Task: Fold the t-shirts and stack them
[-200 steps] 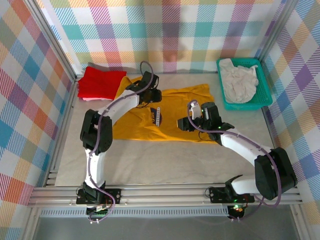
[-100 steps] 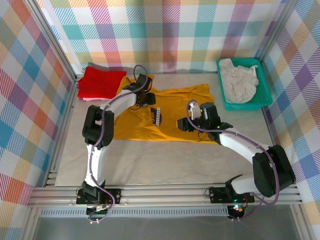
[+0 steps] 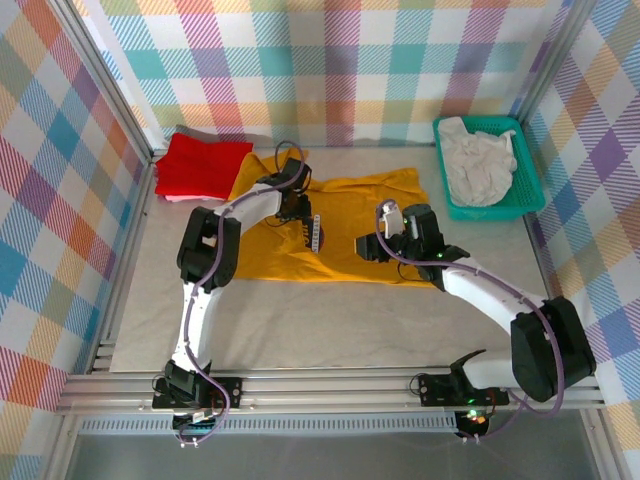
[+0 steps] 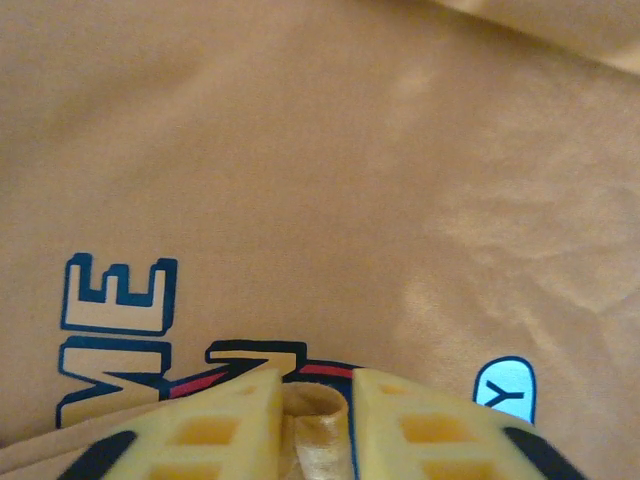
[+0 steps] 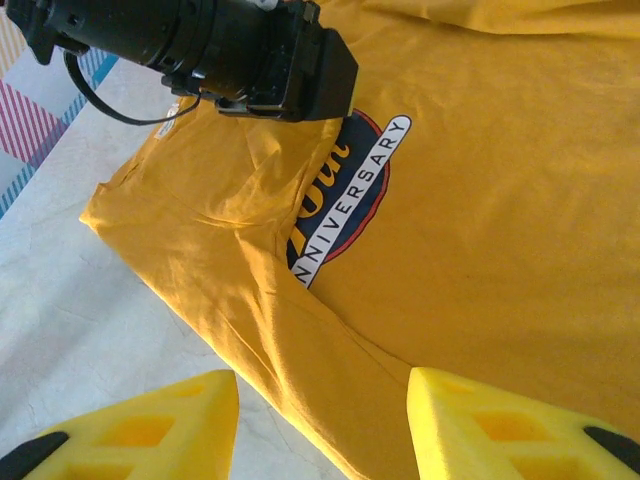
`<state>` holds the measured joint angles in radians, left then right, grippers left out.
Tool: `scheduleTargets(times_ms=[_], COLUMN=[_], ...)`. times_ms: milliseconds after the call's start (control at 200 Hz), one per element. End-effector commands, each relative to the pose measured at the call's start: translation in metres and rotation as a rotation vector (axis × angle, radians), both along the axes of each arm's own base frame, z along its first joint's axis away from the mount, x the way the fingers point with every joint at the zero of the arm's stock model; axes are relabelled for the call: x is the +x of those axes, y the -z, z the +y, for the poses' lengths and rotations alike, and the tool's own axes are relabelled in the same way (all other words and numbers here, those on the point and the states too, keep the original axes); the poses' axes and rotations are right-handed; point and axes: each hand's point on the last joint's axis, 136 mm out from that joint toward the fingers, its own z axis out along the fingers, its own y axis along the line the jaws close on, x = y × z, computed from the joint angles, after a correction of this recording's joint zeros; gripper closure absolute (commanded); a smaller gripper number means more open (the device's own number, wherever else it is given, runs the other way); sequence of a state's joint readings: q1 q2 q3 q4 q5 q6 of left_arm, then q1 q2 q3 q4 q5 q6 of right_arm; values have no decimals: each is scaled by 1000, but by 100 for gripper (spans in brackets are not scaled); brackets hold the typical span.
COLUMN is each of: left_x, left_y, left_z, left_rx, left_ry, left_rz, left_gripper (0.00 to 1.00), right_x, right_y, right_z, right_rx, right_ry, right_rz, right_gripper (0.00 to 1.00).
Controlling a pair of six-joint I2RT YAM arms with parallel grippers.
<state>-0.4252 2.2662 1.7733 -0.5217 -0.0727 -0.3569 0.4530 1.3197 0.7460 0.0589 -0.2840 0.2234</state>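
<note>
Currently left gripper (image 4: 315, 415) pinches the mustard-yellow cotton t-shirt (image 3: 345, 240) mid-chest; right gripper (image 5: 322, 425), spread, hovers rightward over the near edge.

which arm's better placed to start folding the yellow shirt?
Left, probably. The left gripper is shut on a pinch of the yellow shirt near its logo; the right gripper hangs open over the shirt's edge.

Mustard shirt (image 3: 345, 215), red shirt (image 3: 200, 165), teal basket (image 3: 490, 212), plaid walls (image 3: 350, 70).

My table (image 3: 330, 330): mustard-yellow tee (image 3: 350, 240) spread mid-frame, folded red tee (image 3: 200, 165) upper left, teal basket (image 3: 495, 212) upper right.
</note>
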Motion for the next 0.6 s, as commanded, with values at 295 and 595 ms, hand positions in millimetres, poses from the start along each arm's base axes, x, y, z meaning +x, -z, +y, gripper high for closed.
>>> scheduleTargets(times_ms=[295, 595], left_x=[-2, -4], left_y=[-8, -33], left_z=[-5, -30], left_rx=[8, 44], left_ry=[-8, 79], left_rz=[-34, -96], left_gripper=[100, 100], right_x=[-1, -2], right_y=[-10, -11], right_z=[-2, -4], right_rx=[-12, -12], right_ry=[1, 7], right_rz=[-38, -41], right_gripper=[49, 49])
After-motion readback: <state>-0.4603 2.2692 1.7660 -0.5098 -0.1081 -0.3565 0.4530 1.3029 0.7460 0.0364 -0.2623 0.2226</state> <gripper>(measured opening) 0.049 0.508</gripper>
